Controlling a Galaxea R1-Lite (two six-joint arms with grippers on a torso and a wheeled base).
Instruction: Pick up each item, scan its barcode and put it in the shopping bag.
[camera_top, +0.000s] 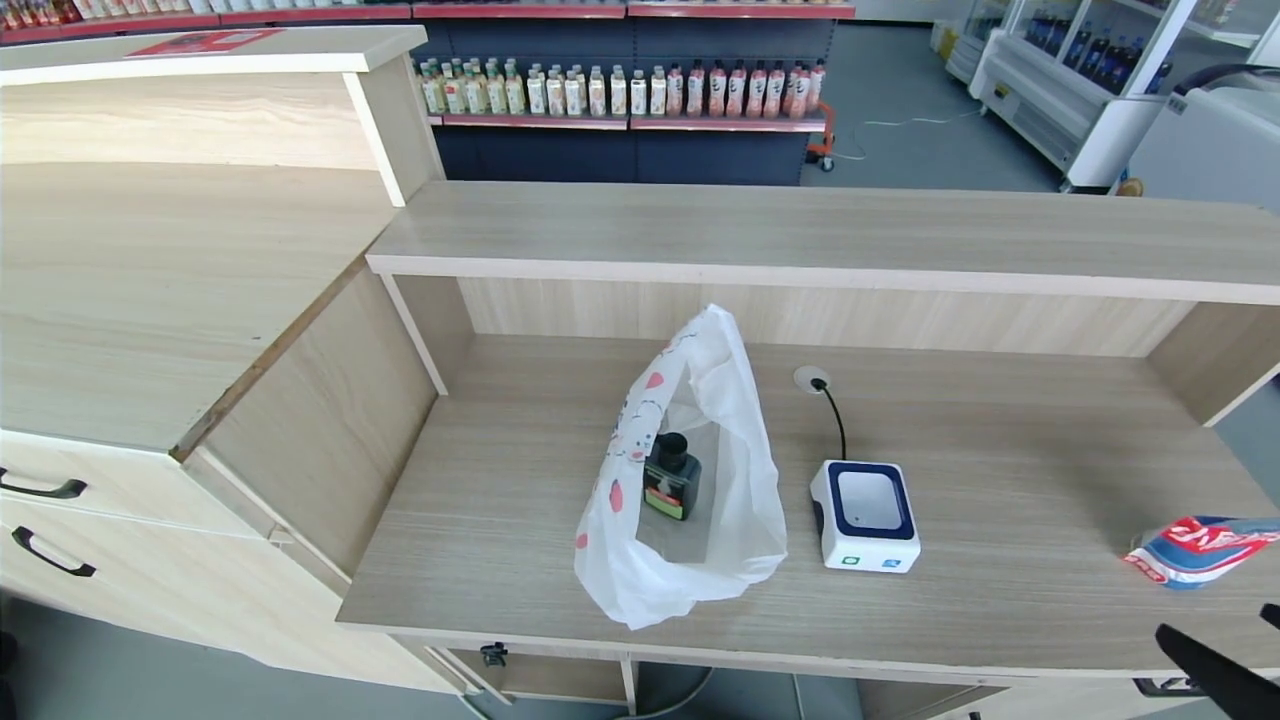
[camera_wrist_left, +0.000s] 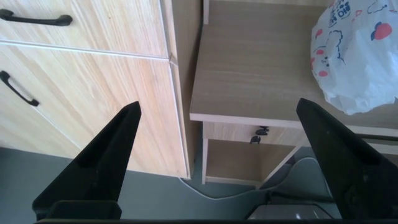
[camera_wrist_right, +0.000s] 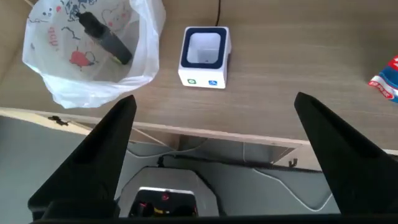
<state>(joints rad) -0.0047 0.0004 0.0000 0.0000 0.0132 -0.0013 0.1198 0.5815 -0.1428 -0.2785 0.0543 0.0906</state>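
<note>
No wording can be made out. The packet (camera_top: 1200, 548) at the right edge of the worktop (camera_top: 1000, 450) carries large white lettering on red, too blurred to read. The scanner (camera_top: 866, 513) shows two small icons, green and blue, on its near face. The shopping bag (camera_top: 745, 500) bears red hearts and tiny illegible script.

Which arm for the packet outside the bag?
Right. The red, white and blue plastic packet lies at the wooden counter's right end, nearest the right gripper; the left gripper hangs off its left corner.
</note>
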